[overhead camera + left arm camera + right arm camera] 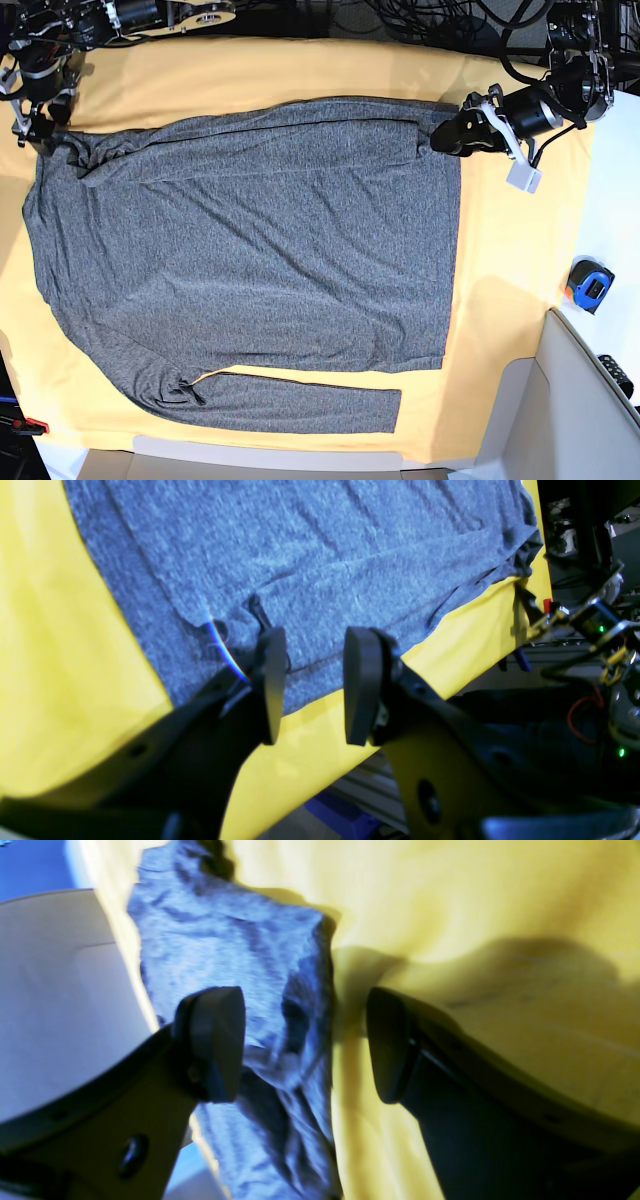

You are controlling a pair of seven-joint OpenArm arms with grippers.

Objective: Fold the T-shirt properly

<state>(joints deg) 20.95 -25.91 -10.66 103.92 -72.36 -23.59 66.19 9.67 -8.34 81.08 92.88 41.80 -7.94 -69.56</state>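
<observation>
Lying mostly flat on the yellow cloth (500,260), the T-shirt (250,250) is shown with one sleeve folded across, both jaws released.

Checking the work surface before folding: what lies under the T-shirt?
The T-shirt lies on a yellow-orange cloth, which shows on all sides. Whatever is beneath the cloth is covered.

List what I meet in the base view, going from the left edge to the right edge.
Right gripper at the shirt's left corner → T-shirt spread on the yellow cloth → left gripper at the shirt's upper right corner → blue tape measure.
</observation>
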